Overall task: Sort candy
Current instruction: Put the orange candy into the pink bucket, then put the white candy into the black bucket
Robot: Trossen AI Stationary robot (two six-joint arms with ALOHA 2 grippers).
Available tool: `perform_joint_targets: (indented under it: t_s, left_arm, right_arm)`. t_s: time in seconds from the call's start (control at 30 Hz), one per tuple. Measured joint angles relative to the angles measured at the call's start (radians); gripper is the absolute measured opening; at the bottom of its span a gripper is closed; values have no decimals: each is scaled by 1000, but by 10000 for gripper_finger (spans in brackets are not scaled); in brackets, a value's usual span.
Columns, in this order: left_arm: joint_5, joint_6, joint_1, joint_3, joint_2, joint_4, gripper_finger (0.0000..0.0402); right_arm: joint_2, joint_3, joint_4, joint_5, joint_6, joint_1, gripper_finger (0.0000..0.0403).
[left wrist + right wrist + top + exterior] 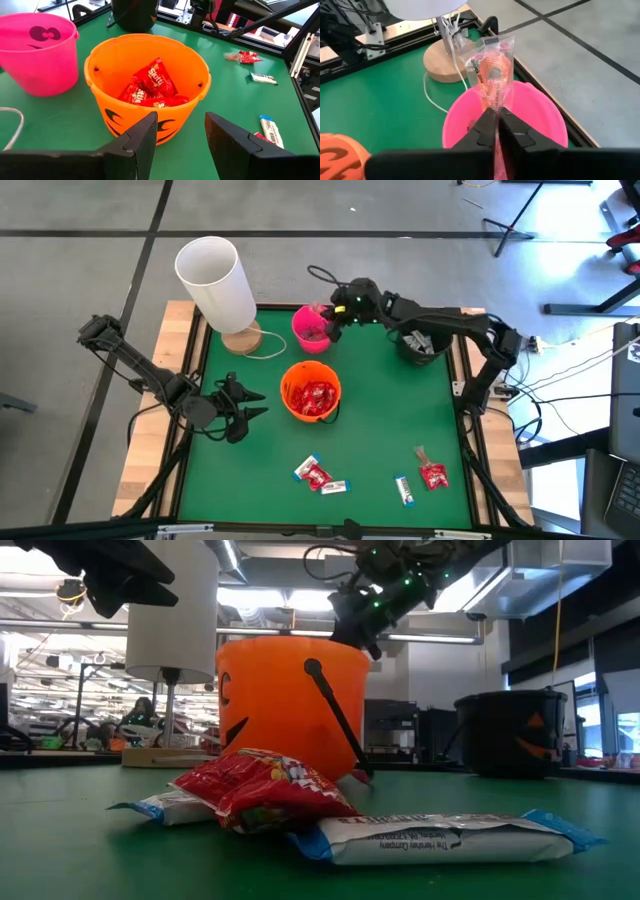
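My right gripper (496, 111) hovers over the pink bucket (540, 117) at the table's far side, shut on a clear-wrapped orange-pink candy (492, 75). My left gripper (180, 122) waits open, just left of the orange bucket (107, 65), touching nothing. Red wrapped candies (152, 85) fill the bottom of that orange bucket. Loose candies lie on the green mat near the front edge: red and white ones (312, 473) (335, 486), a white one (403, 489) and a red one (432, 475). My right gripper pinches the clear wrapper by its end (495, 104) between the two shut fingers. In the wrist view the candy sticks out beyond the fingertips. It is lifted clear, above the pink bucket's opening.
A black bucket (420, 345) stands under the right arm near the table's right edge. A white lamp (215, 280) on a round wooden base (240, 338), with a white cord, stands at the far left beside the pink bucket (312, 327). Bare green mat lies between the orange bucket (311, 392) and the loose candies.
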Motion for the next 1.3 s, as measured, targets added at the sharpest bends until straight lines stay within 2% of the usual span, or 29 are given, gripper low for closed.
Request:
perform_joint_targets:
  t_s: [0.1,0.27,0.4,0.57,0.63,0.77,0.83,0.93,1.13,1.3]
  left_arm:
    - [-1,11,0,0,0,0,160]
    - [-1,12,0,0,0,0,160]
    - [-1,12,0,0,0,1,160]
    - [-1,11,0,0,0,3,160]
    - [-1,10,0,0,0,3,160]
    - [-1,7,0,0,0,5,160]
    - [-1,7,0,0,0,12,160]
    - [-1,6,0,0,0,20,160]
    - [-1,6,0,0,0,27,160]
    - [-1,7,0,0,0,27,160]
  right_arm:
    - [0,0,-4,-15,-2,-4,45]
    - [-13,3,-11,-7,-3,1,130]
    - [-60,72,-150,-33,-4,0,180]
    - [-148,238,-465,-87,-3,75,191]
    - [-181,294,-602,-61,-18,159,183]
    - [-211,350,-893,113,-48,404,162]
    - [-211,351,-1031,181,15,536,154]
    - [-209,333,-1182,214,203,724,147]
    - [-203,183,-1198,161,554,1019,146]
    - [-204,5,-1117,165,715,1145,146]
